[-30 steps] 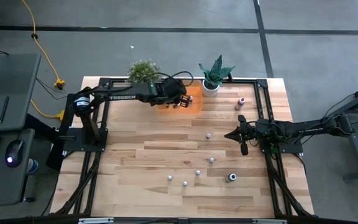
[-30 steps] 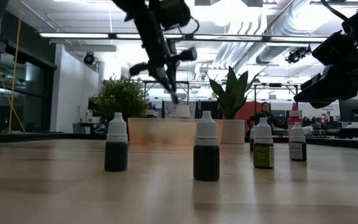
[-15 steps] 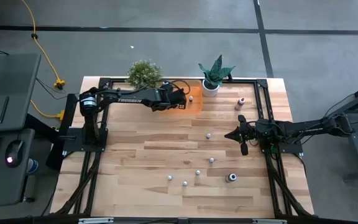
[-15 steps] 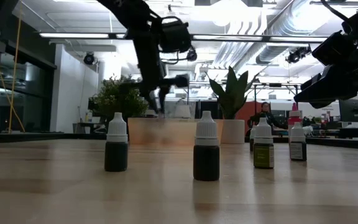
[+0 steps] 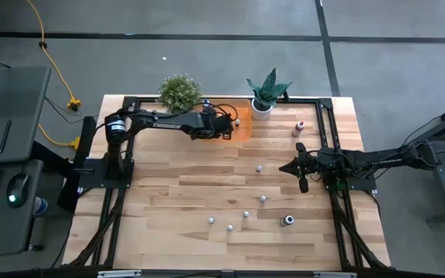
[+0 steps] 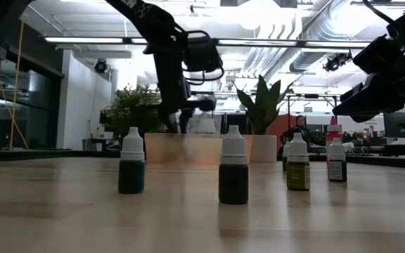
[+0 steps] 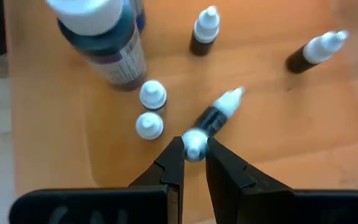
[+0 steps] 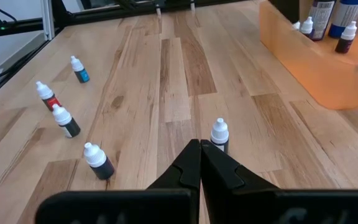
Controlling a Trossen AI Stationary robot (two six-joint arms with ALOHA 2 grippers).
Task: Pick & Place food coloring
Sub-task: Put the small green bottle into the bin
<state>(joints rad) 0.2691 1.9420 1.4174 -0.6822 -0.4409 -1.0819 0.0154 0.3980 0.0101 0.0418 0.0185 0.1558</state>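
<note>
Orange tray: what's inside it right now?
In the orange tray are several white-capped bottles: four upright, one lying down, a bigger dark one. The left end effector grips another cap; its body is hidden.

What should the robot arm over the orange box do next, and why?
Probably open a little and let go. The left end effector is shut on a white-capped bottle low inside the orange tray, beside other bottles, so it looks placed. The right end effector waits shut over the table.
</note>
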